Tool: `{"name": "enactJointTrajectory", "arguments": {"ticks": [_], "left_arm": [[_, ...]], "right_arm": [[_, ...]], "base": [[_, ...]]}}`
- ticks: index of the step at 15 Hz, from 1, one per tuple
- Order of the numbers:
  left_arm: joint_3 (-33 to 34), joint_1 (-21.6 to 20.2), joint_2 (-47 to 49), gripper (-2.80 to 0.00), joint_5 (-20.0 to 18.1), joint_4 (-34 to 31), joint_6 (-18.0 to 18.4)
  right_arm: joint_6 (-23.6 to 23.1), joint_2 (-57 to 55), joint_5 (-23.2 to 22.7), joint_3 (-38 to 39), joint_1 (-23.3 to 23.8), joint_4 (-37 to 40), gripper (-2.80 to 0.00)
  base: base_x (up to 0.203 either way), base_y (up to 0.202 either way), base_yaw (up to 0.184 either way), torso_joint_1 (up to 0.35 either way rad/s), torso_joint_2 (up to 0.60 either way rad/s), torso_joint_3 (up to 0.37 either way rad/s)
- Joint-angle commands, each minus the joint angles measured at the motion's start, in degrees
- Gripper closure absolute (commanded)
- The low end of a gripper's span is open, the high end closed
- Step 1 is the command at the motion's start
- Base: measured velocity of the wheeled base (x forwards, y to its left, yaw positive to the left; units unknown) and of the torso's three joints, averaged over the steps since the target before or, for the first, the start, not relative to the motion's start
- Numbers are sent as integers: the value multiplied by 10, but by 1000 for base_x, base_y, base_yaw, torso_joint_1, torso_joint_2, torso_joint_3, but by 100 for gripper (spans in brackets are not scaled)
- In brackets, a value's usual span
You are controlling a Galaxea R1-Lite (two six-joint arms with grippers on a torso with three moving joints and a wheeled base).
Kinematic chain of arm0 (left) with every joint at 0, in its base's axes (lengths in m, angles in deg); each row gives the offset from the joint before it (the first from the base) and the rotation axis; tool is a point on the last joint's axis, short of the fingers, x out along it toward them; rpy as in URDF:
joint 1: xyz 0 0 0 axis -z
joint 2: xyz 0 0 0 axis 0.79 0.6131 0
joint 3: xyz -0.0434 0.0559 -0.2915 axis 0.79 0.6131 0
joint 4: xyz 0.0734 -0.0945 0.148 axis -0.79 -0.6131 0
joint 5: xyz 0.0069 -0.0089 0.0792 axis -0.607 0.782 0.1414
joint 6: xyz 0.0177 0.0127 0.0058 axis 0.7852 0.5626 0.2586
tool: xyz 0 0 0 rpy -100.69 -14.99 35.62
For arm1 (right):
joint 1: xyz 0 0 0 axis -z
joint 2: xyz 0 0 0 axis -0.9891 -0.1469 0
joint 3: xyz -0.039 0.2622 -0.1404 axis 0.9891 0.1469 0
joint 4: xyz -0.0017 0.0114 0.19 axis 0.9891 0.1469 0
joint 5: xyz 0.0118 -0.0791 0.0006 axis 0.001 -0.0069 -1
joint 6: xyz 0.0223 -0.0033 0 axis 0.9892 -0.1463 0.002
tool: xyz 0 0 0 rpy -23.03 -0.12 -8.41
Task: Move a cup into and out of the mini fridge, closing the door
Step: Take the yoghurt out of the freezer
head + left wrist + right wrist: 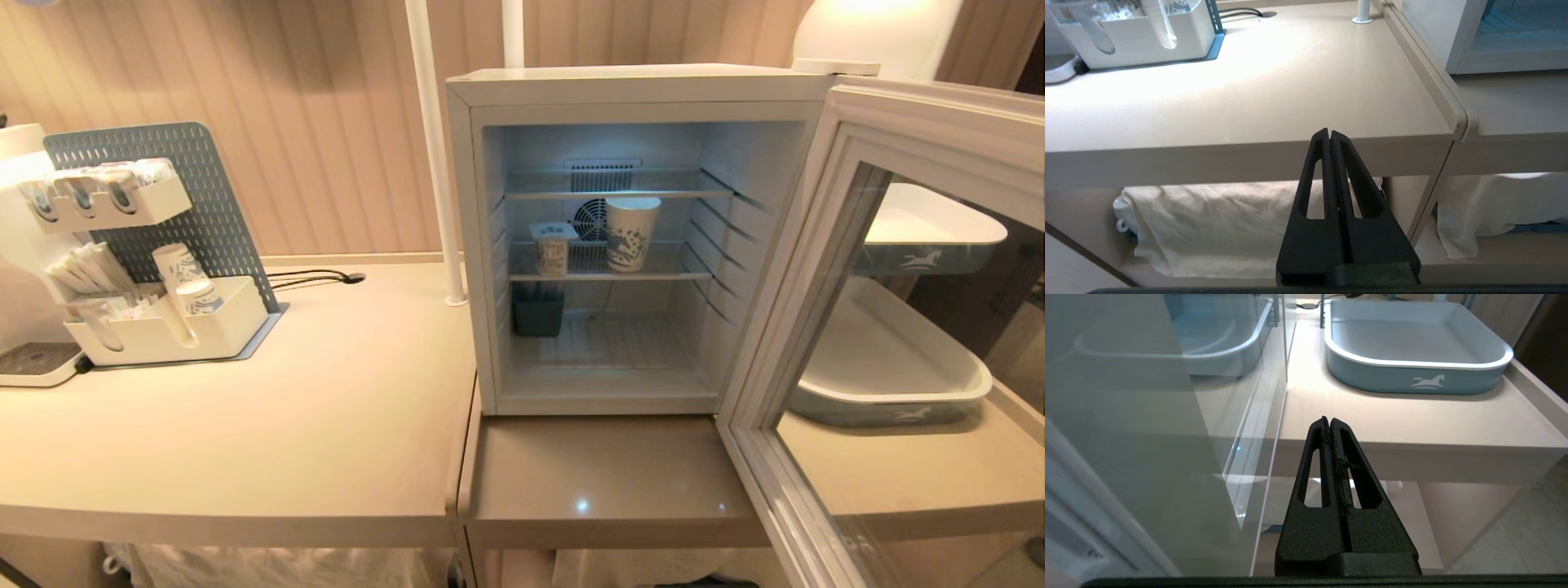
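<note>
The boxy white mini fridge stands at the centre of the head view on a beige counter, its interior lit. The door, a pale frame around a glass window, is swung wide open toward the lower right of the frame. On the middle glass shelf sits a small squat white tub with a flat top, left of centre. Just beside it, to its right, stands a taller white paper cup with a blue pattern. Below the shelf, at the lower left of the fridge interior, is a small dark bin.

At the left of the head view a white organiser on a grey pegboard holds stacked paper cups and packets. Through the door glass, at the right, a white tray with a blue-grey outer wall rests on the counter.

Neither arm shows in the head view. In the left wrist view the left gripper hangs low before the counter edge, its black fingers pressed together and empty. In the right wrist view the right gripper sits beside the open door glass, fingers likewise closed on nothing.
</note>
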State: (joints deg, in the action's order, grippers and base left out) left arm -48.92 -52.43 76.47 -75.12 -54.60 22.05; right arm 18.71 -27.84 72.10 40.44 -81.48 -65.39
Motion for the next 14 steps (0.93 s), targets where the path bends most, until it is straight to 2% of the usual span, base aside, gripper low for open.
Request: {"name": "enactJointTrajectory", "arguments": {"ticks": [1, 14], "left_arm": [[2, 0, -1, 0, 0, -1, -5], [2, 0, 0, 0, 0, -1, -7]], "right_arm": [[-1, -1, 0, 0, 0, -1, 0], [0, -1, 0, 0, 0, 0, 0]], "base": [[-51, 0, 4, 12, 7, 2], [-190, 0, 0, 2, 3, 2]]}}
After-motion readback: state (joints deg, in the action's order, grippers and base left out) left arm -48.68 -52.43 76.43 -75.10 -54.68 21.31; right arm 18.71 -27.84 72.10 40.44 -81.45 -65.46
